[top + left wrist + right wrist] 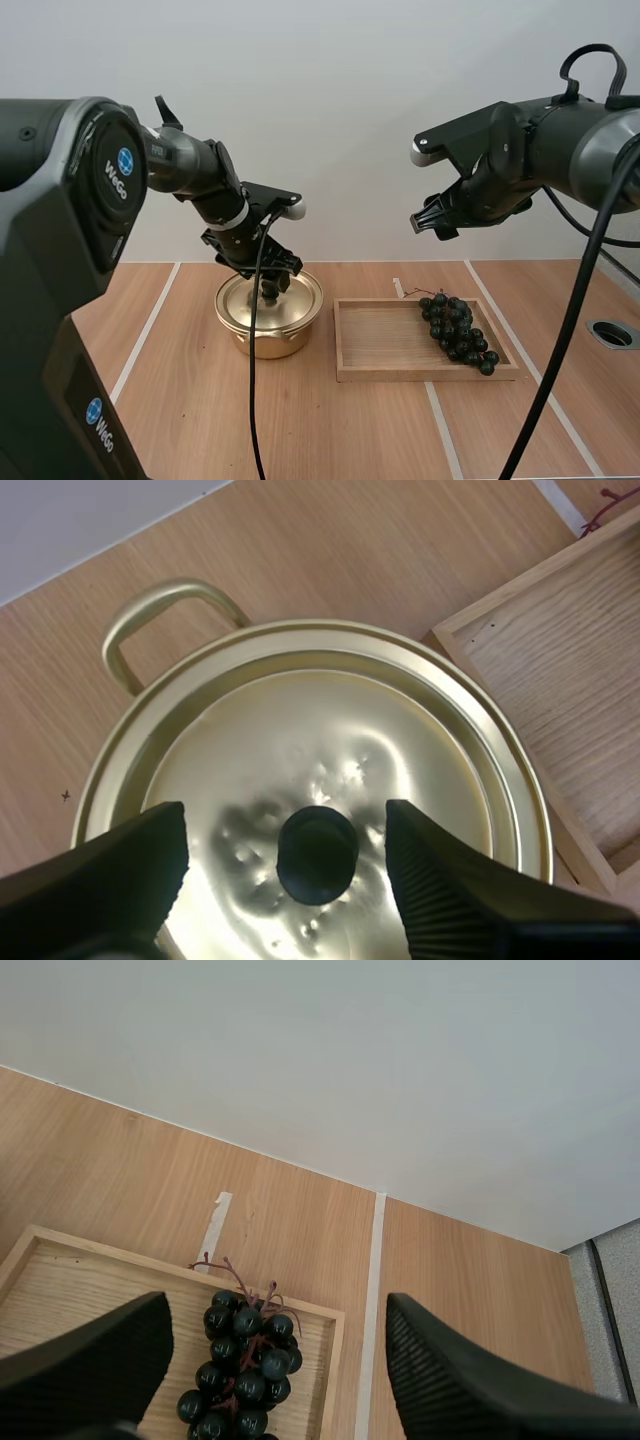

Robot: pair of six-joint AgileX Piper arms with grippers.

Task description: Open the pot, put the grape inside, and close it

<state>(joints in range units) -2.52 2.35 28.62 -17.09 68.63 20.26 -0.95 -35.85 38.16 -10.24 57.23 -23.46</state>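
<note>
On the counter's tray, grapes are laid diagonally, stem toward the wall. Left gripper is spread astride the lid knob, right gripper spread aloft.

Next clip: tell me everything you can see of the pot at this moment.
The pot is round, of shiny gold-coloured metal, and stands upright on the wooden table beside the tray. Its matching lid is on, with a black knob in the middle. A loop handle sticks out from the rim. The open left gripper straddles the knob, its fingers on either side without pinching it.
</note>
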